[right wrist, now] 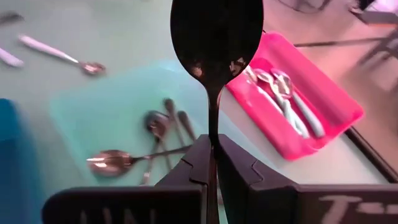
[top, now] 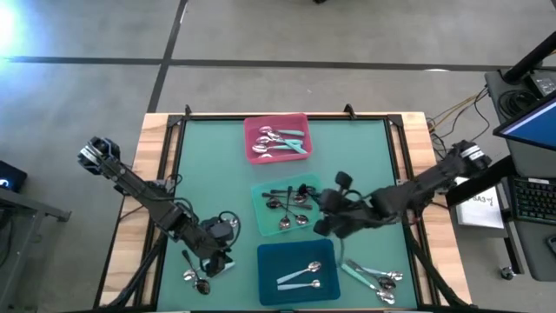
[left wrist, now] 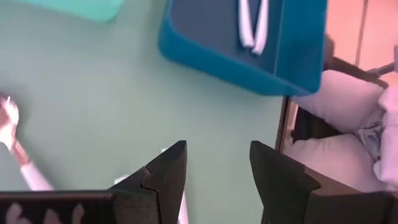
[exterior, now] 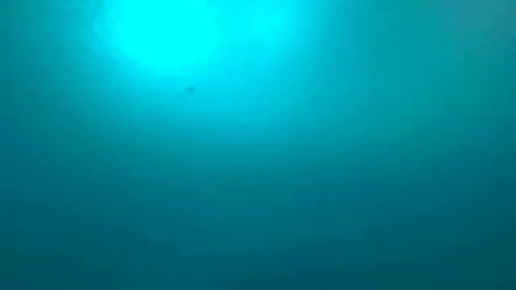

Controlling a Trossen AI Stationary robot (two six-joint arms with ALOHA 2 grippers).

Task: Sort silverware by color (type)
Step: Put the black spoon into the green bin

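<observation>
1. Right gripper [right wrist: 213,163] clenched on a dark spoon [right wrist: 216,43], bowl upright, at the mint tray's [top: 265,217] 3 o'clock edge.
2. Left gripper [left wrist: 217,171] released, holding nothing, at the table's [top: 365,148] 7 o'clock, beside loose spoons [top: 195,277].
3. Pink tray [top: 300,122] at 12 o'clock holds teal-handled spoons [top: 282,143]; dark-teal tray [top: 269,287] at 6 holds pale ones [top: 300,276].

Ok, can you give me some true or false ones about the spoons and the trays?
1. The right gripper is pinching a dark spoon. True.
2. The pink tray has no spoons in it. False: teal-handled spoons lie in it.
3. The left gripper holds a spoon. False: it is open with nothing between its fingers.
4. The dark blue tray holds pale-handled spoons. True.
5. Loose spoons lie on the mat beside the dark blue tray. True.
</observation>
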